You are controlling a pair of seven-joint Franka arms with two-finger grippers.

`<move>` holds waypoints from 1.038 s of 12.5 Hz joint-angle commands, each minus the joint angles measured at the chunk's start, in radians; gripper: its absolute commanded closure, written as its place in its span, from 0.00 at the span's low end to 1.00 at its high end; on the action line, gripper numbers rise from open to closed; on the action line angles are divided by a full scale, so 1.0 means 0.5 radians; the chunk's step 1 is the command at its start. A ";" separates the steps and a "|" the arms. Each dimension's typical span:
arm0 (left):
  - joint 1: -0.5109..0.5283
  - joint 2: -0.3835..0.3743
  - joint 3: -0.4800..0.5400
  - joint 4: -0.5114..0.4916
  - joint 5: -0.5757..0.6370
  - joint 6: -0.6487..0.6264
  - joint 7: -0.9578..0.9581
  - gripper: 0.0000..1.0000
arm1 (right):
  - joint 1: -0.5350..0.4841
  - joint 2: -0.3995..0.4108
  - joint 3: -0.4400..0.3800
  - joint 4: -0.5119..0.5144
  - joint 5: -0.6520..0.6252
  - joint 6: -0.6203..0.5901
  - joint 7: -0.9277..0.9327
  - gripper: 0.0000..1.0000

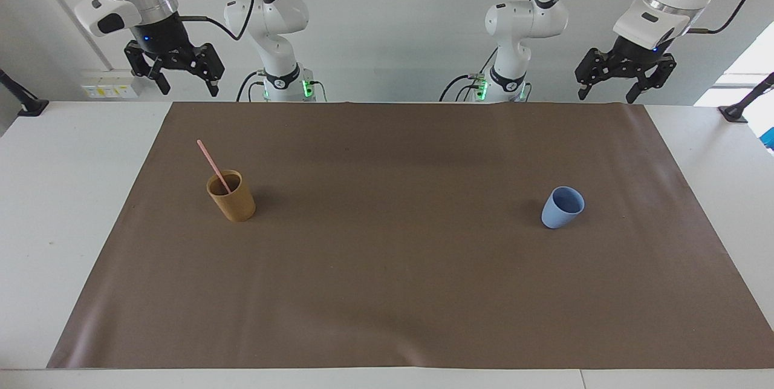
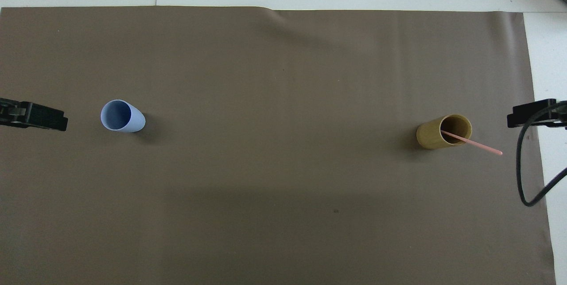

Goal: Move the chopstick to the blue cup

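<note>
Right gripper (image 1: 184, 79): fingers spread wide, holding nothing, raised high at the right arm's end, about midway between the table's front and back. Left gripper (image 1: 608, 88): fingers likewise spread wide and empty, raised high at the left arm's end, likewise midway between front and back. Neither touches any object.

The chopstick (image 1: 212, 164) stands tilted in the tan cup (image 1: 232, 197), its lower end inside and its upper part leaning out over the rim toward the right arm's end of the table. The blue cup (image 1: 562, 207) stands upright and apparently empty, well apart from the tan cup, toward the left arm's end. Both cups rest on the brown mat (image 1: 387, 292) covering the table (image 1: 54, 195).

Assessment: the chopstick appears light, stiff, thin and smooth, liable to slip or pivot in a loose grip. Best hold is on the exposed upper part, above the rim. The tan cup may tip if the stick drags sideways; a lift along the stick's own line is advisable.
</note>
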 commanded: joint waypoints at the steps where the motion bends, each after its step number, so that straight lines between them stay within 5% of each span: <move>1: 0.002 -0.048 -0.005 -0.064 0.023 0.027 -0.019 0.00 | -0.015 -0.013 0.001 -0.015 0.026 -0.019 -0.014 0.00; 13: 0.002 -0.048 -0.005 -0.067 -0.002 0.085 -0.007 0.00 | -0.015 -0.013 0.001 -0.015 0.026 -0.022 -0.014 0.00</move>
